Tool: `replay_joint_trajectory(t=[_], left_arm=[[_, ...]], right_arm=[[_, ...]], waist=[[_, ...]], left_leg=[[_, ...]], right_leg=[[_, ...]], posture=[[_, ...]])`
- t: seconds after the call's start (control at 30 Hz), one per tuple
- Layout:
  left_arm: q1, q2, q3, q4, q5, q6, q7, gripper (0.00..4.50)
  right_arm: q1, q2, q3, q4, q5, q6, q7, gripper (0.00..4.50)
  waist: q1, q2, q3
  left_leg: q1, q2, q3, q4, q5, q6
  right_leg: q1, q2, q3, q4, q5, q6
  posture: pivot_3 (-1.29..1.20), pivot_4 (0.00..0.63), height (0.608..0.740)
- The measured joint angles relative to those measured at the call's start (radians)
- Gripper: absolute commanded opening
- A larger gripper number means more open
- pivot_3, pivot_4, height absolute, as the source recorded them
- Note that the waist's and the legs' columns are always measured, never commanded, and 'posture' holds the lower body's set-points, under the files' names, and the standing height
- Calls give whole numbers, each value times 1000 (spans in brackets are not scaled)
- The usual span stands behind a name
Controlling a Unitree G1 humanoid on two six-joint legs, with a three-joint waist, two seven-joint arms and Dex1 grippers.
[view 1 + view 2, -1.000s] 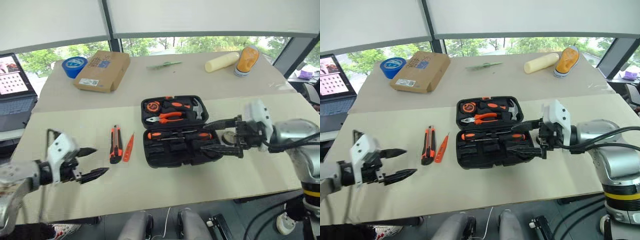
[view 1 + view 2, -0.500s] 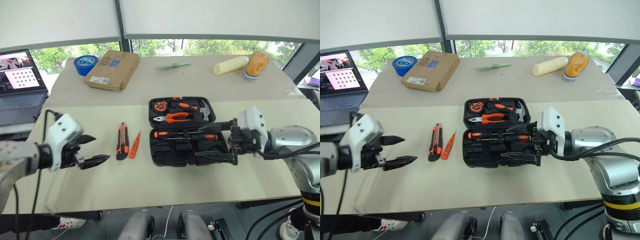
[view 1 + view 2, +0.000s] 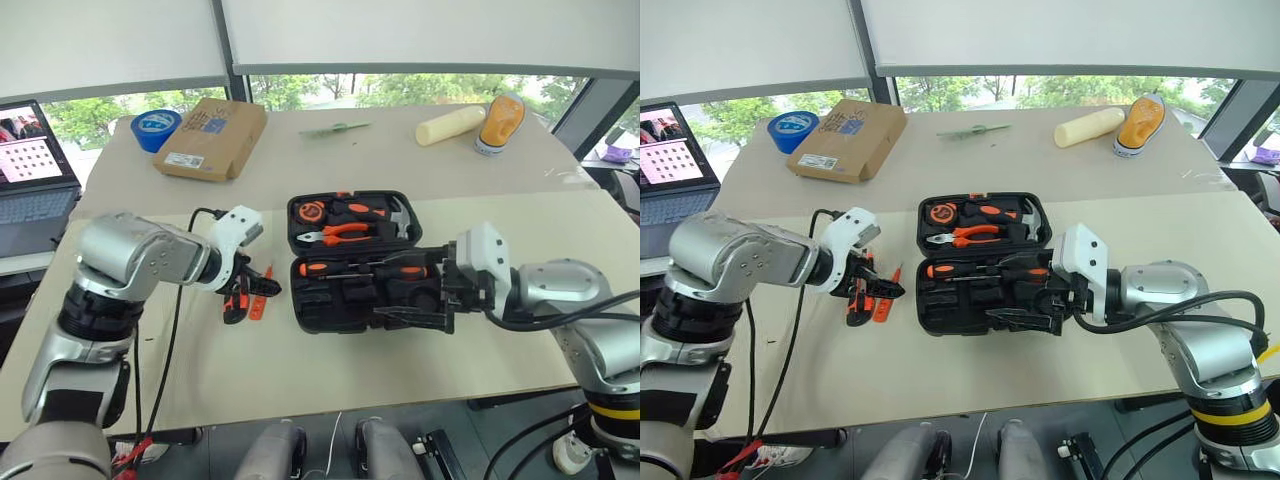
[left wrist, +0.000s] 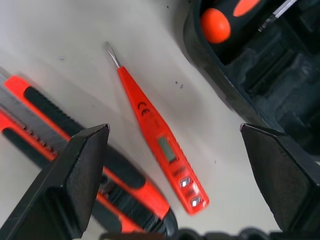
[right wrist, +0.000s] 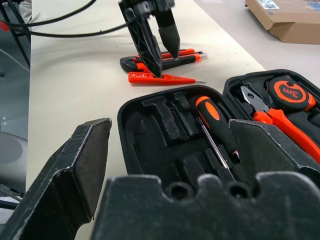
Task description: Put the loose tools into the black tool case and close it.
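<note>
Work half done on the table [image 3: 330,370]: nearest the onlooker, the black tool case [image 3: 360,262] lies wide open, screwdrivers [image 3: 360,269], pliers and a tape measure already seated in its slots while several near slots look empty. The right pincer [image 3: 410,302] waits unclenched just over the case's near half, grasping nothing. Left of the case, the utility knife [image 4: 75,150] and slim orange tester [image 4: 157,145] lie loose side by side, the left pincer [image 3: 258,283] spread wide directly above them, poised seemingly for the tester. Both tools remain to be stowed, the lid unlatched. Beyond, a cardboard box [image 3: 210,138] and blue tape roll [image 3: 155,128] sit unused.
</note>
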Motion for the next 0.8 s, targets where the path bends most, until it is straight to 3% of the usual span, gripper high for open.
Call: replay_joint_trajectory(t=[0.17, 0.3, 0.57, 0.8], left_arm=[[-7, -17, -74, 2, -21, 0, 64, 4500], [2, -9, -89, 2, -25, 0, 95, 3619], [26, -11, -92, 0, -50, -12, 150, 473], [18, -13, -87, 22, -42, -11, 143, 390]], right_arm=[[22, 7, 0, -29, 1, 0, -25, 4382], [30, 7, -5, -37, 5, 0, -44, 4500], [39, 7, -31, -37, 10, 0, -53, 4500], [39, -3, -36, -35, 11, 0, -50, 4500]], waist=[[0, 0, 0], [0, 0, 0], [4, 0, 0], [4, 0, 0]], left_leg=[[0, 0, 0, 0, 0, 0], [0, 0, 0, 0, 0, 0], [2, 0, 0, 0, 0, 0], [2, 0, 0, 0, 0, 0]], right_leg=[[0, 0, 1, 0, 0, 0], [0, 0, 1, 0, 0, 0], [2, -1, 1, 0, 0, 0], [2, -1, 1, 0, 0, 0]], posture=[[0, 150, 738], [0, 150, 738], [0, 150, 738], [0, 150, 738]])
